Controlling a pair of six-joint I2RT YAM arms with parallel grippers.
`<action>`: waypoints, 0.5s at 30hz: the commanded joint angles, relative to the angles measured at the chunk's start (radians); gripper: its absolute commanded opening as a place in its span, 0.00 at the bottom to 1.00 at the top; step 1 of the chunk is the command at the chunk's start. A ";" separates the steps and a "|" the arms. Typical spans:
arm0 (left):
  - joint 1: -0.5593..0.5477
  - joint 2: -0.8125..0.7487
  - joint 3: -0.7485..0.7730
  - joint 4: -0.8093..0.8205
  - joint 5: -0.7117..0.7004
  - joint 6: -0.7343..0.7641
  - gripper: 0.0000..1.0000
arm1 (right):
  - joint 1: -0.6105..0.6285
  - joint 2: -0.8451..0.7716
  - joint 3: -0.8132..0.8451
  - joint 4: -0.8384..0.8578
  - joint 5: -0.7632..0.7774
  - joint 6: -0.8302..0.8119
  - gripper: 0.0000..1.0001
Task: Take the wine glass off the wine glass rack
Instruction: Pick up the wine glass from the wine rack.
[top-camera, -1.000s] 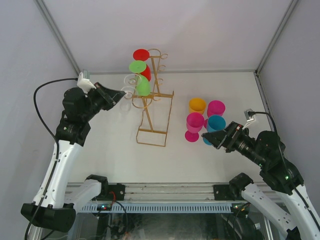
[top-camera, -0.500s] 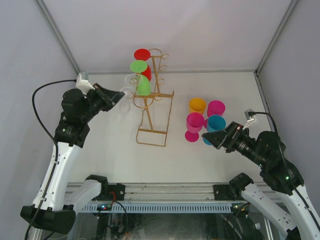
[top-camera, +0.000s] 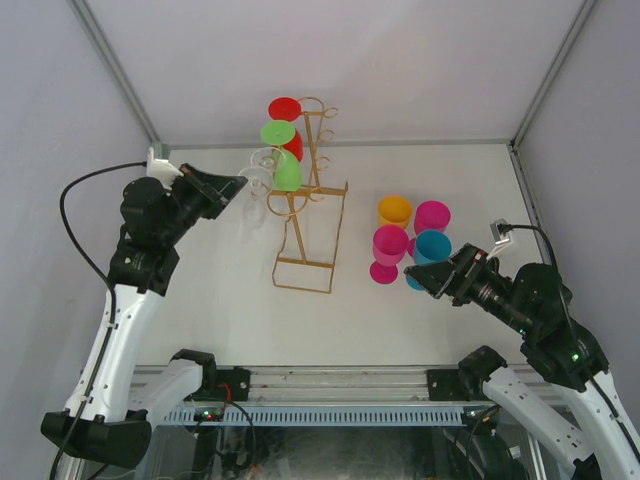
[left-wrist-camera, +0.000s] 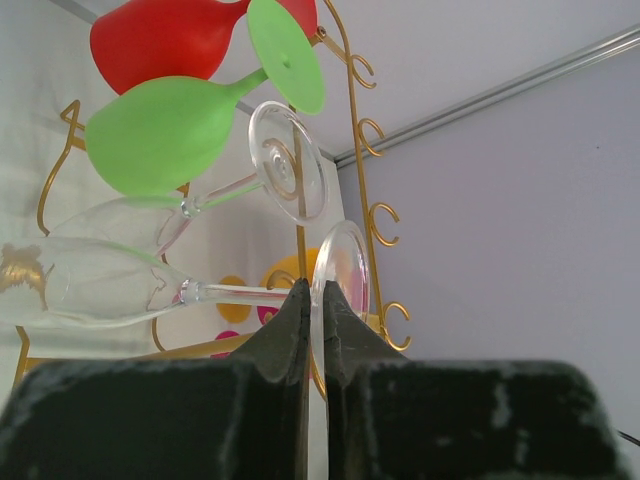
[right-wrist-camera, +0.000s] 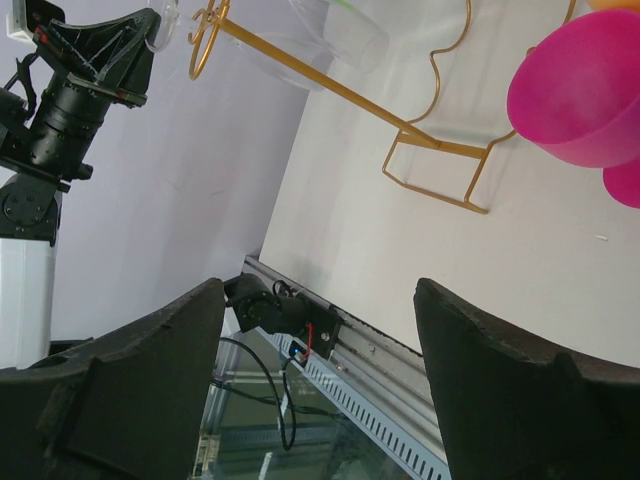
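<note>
Overhead plus wrist close-ups, all sharing rack (top-camera: 304, 263)

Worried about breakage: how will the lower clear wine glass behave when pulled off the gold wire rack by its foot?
Likely fragile: the clear wine glass looks thin-walled. Pinched only at the foot's rim by the left gripper, smooth glass may slip or pivot. The thin gold wire rack could tip if the stem snags.

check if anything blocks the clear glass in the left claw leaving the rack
The left claw is shut on the foot of the clear wine glass. A second clear glass hangs above on the wine glass rack, their feet close; lifting could clip it. Outward toward the claw looks free.
</note>
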 joint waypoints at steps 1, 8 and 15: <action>0.009 -0.027 0.033 0.081 -0.021 -0.033 0.00 | 0.000 -0.003 -0.004 0.018 0.008 0.011 0.76; 0.010 -0.036 0.036 0.074 -0.029 -0.027 0.00 | 0.000 -0.012 -0.003 0.016 0.013 0.013 0.76; 0.009 -0.047 0.062 0.027 -0.065 0.003 0.00 | 0.000 -0.011 -0.003 0.011 0.016 0.015 0.76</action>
